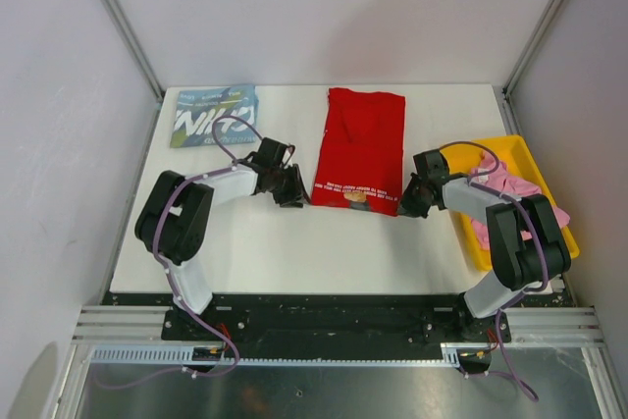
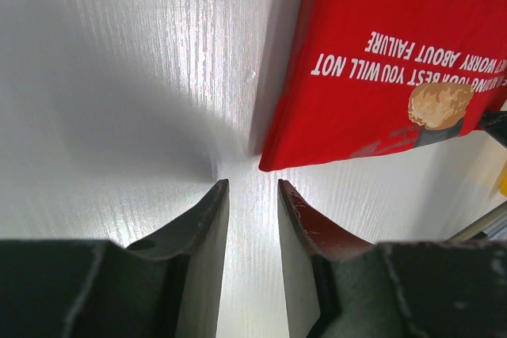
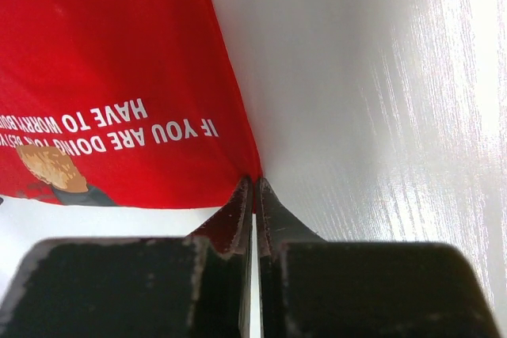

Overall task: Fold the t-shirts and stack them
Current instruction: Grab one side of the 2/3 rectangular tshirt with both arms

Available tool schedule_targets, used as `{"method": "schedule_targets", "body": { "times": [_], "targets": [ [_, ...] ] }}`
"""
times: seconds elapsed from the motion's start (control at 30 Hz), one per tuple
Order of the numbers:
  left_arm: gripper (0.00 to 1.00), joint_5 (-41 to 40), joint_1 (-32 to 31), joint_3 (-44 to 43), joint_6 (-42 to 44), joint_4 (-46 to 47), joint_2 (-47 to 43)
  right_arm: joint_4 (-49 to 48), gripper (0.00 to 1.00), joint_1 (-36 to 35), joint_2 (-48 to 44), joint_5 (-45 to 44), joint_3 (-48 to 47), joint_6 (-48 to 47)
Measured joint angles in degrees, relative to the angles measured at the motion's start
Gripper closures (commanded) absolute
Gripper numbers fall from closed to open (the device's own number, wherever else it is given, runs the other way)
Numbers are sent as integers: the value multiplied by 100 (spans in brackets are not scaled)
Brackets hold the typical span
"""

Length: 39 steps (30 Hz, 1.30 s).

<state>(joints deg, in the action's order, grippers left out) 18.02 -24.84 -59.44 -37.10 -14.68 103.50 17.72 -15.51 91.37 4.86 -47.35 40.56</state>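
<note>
Red shirt (image 1: 363,144) flat on the white bench (image 1: 294,242), folded to a long strip running away from the arms. Plain red at the far end. White lettering and a small cartoon print at the near end, reading upside down from the left wrist view.

Left hand (image 2: 252,184) just off the near left corner of the red shirt, low over the bench. Released: jaws parted, only bare bench showing in the gap, nothing held. Shirt corner right ahead of the tips, not between them.

Right hand (image 3: 253,180) at the near right corner of the red shirt. Clenched: jaws drawn together to a thin slit, the very tip of the corner pinched where they meet. Rest of the cloth lying flat beside it.

Blue shirt (image 1: 214,115) well to the left of the red shirt and level with its far end. Folded, large white letters facing up.

Pink shirt (image 1: 505,183) to the right of the red shirt, crumpled in a yellow tray (image 1: 510,141). One part hanging over the tray's right rim.
</note>
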Motion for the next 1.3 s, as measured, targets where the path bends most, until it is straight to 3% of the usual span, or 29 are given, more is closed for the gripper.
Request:
{"method": "schedule_targets", "body": {
  "times": [0.4, 0.8, 1.3],
  "targets": [
    [64, 35, -50, -210, -96, 15, 254, -2, 100, 37, 0, 24, 2, -7],
    [71, -22, -98, -413, -245, 87, 461, -9, 100, 61, 2, 66, 9, -17],
    [71, -341, -295, -422, -251, 109, 435, -20, 100, 103, 15, 149, 9, -28]
  ]
}}
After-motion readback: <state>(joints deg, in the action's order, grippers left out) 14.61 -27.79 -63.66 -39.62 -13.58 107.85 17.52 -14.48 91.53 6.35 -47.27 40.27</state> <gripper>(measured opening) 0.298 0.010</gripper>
